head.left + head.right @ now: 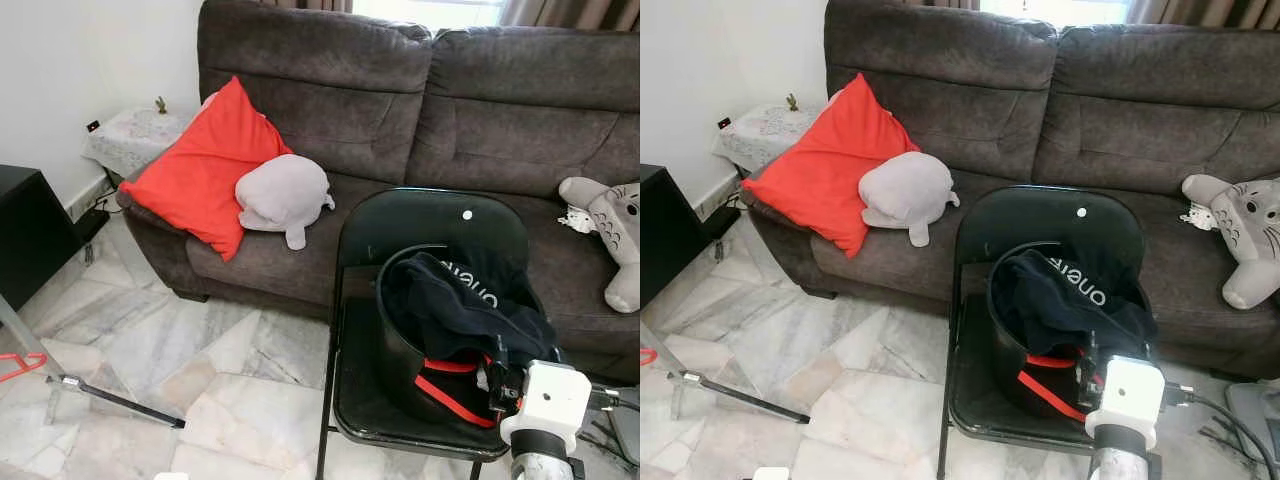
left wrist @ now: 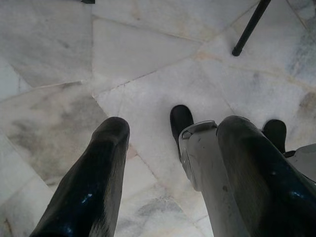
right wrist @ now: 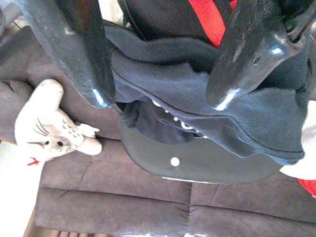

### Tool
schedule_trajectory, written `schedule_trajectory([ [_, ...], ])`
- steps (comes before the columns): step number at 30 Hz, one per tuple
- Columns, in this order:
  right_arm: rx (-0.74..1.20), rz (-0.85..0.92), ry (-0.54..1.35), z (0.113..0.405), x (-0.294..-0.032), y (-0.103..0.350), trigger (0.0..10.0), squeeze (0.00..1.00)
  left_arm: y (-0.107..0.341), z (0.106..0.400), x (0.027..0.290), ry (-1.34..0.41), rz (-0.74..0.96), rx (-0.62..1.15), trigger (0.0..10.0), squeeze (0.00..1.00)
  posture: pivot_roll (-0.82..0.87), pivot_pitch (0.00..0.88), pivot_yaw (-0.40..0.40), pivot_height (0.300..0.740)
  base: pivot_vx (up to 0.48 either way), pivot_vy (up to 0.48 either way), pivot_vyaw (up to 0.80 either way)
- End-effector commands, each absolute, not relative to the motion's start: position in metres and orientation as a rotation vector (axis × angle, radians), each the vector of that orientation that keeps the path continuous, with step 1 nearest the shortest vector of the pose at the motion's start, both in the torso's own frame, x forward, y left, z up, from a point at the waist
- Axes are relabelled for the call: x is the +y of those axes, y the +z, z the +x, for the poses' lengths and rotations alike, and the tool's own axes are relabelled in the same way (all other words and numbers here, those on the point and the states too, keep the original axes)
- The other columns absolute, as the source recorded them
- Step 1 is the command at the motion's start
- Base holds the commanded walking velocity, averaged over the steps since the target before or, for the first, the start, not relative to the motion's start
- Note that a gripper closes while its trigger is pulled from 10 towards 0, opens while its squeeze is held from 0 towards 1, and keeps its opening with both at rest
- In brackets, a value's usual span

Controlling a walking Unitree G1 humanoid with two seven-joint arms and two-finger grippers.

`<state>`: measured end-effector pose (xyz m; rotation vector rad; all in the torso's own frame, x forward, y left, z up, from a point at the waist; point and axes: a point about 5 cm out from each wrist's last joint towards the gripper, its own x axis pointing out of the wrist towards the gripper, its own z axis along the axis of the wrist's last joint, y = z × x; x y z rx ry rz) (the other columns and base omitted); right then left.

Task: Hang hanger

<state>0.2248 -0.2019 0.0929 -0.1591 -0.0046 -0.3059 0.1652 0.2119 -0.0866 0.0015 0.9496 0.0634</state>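
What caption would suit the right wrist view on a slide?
Open right gripper poised over dark clothing in a black bucket on a folding chair, grey plush toy on the sofa beyond.

White wrist block (image 1: 545, 400), glossy black claw fingers (image 3: 242, 54)

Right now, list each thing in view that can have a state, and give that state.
black bucket: upright on the chair seat, stuffed with clothing
dark garment: bunched, spilling over the bucket's rim
folding chair: unfolded, facing away from the sofa
right claw: open, fingers spread above the dark garment
left claw: open, pointing down at the marble floor
red cushion: propped against the sofa arm
grey plush: lying against the red cushion
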Motion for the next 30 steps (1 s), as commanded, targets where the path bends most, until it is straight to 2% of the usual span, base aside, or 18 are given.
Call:
schedule_trajectory([
  [1,0.017,-0.168,-0.279,0.227,-0.202,0.09,10.0,0.0,-0.088,0.162,0.215,0.068,0.014,0.962,10.0,0.0,-0.11,0.055,0.02,0.74,0.0,0.0,0.0],
  [30,0.088,-0.183,-0.256,0.229,-0.204,0.08,10.0,0.0,-0.087,0.163,0.216,0.069,0.015,0.963,10.0,0.0,-0.11,0.057,0.023,0.74,0.0,0.0,0.0],
])
